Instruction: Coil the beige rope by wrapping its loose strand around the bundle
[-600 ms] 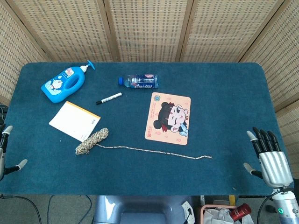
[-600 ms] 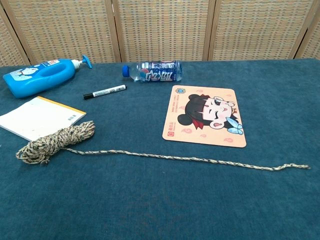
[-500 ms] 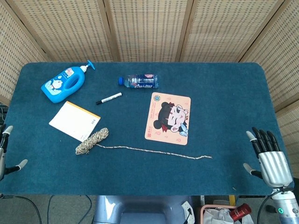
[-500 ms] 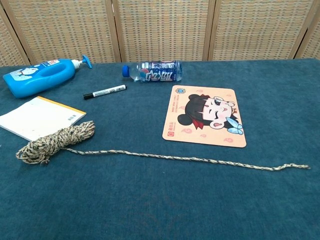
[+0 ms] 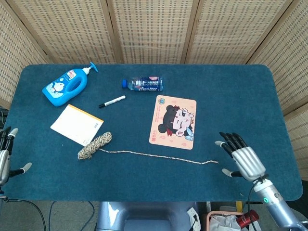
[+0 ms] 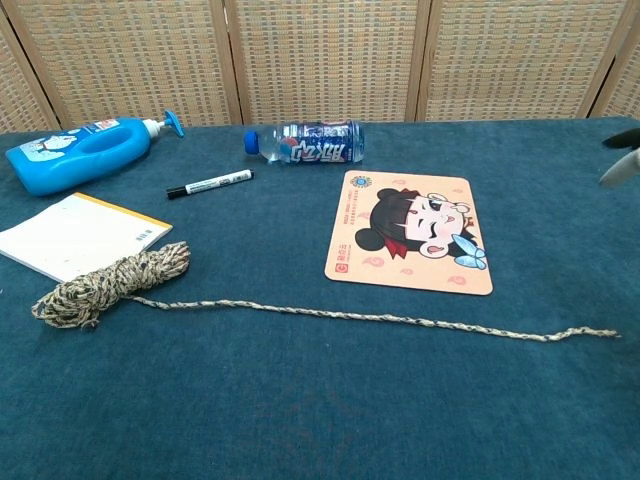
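Rope (image 5: 95, 145) of beige cord is seen on the blue tabletop (image 5: 231, 96); its bundle (image 6: 108, 284) lies at the front left, touching the near corner of a white notepad (image 5: 77, 124); the loose strand (image 6: 380, 318) is stretched out from the bundle toward the right, nearly straight, ending in a small kink at its far tip, in front of a cartoon mouse pad (image 5: 173, 122) and apart from it. Nothing is wrapped around the bundle by the strand as yet.

The right hand (image 5: 242, 159) is held well above the table just beside the strand's free end, palm down; its fingers (image 5: 231, 140) are spread apart and nothing is gripped; only blurred fingertips are caught at the right edge of the chest view. The left hand (image 5: 5, 156) is seen at the table's left edge, well apart from the rope; little of it is shown, but its fingers are raised and separated, and nothing is held.

Behind the rope, a black marker (image 5: 112, 101) is laid beyond the notepad; a blue pump bottle (image 5: 65, 87) is lying on its side at the far left; a clear water bottle (image 5: 142, 84) with a blue cap is lying on its side near the middle.
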